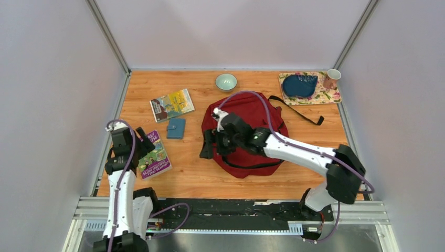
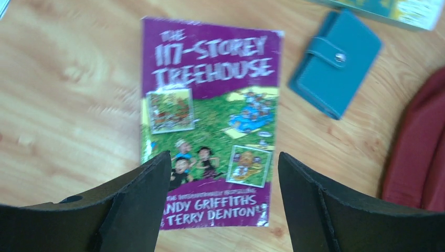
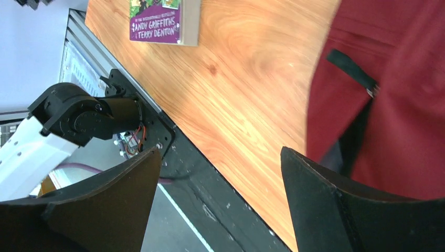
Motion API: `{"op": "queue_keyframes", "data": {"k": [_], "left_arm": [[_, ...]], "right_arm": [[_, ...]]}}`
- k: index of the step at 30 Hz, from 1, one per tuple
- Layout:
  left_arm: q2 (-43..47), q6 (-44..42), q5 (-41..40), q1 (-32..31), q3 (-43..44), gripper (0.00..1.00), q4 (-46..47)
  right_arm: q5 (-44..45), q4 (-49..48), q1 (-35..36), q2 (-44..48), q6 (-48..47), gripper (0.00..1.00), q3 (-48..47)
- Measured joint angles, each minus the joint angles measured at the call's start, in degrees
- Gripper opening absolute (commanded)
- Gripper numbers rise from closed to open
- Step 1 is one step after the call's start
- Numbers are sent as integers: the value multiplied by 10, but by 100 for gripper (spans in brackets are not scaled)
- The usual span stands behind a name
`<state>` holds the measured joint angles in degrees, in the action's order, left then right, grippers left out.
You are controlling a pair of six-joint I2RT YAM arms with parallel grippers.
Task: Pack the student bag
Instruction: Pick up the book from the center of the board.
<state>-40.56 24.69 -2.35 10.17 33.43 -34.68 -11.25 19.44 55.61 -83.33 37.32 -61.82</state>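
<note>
Black and wide apart, the jaws of the left gripper [image 2: 224, 157] hung over the near end of the purple book [image 2: 210, 105] with nothing between them. The book lay flat on the wooden table [image 1: 210, 181], its title end pointing away from the wrist. A blue wallet [image 2: 336, 63] lay just beyond it, and a second book [image 1: 171, 104] further off. The right gripper [image 3: 220, 152] was spread just as wide and empty at the left edge of the backpack [image 1: 252, 113], its fingers straddling bare wood and red cloth without gripping either.

The book looked thick but lay flat on the wood, so fingers coming straight down would likely skate over the cover or shove it toward the wallet instead of getting under an edge. With no grip on the soft cloth, the bag's mouth could sag shut, and a book pushed at it would probably just slide the bag along. The purple cable draped over the bag could snag a strap.

The backpack lay flat, centre-right on the table, well apart from the books. Its outline was almost round, so the long axis was faint, seemingly running near to far, with a loose black strap [image 1: 299, 111] trailing far-right. Which end held the opening I could not tell.
</note>
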Motion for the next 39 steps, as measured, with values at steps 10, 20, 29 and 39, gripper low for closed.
{"op": "queue_keyframes", "data": {"k": [10,20,29,39], "left_arm": [[-15,36,51,184,-71,82,0],[-21,46,45,185,-144,82,55],[-6,47,140,189,-177,77,113],[-5,50,228,191,-191,76,138]], "right_arm": [[-48,0,25,-183,-10,87,-155],[-56,-2,25,-371,8,88,-342],[-79,-6,25,-503,46,88,-438],[-112,-24,20,-528,67,50,-455]]}}
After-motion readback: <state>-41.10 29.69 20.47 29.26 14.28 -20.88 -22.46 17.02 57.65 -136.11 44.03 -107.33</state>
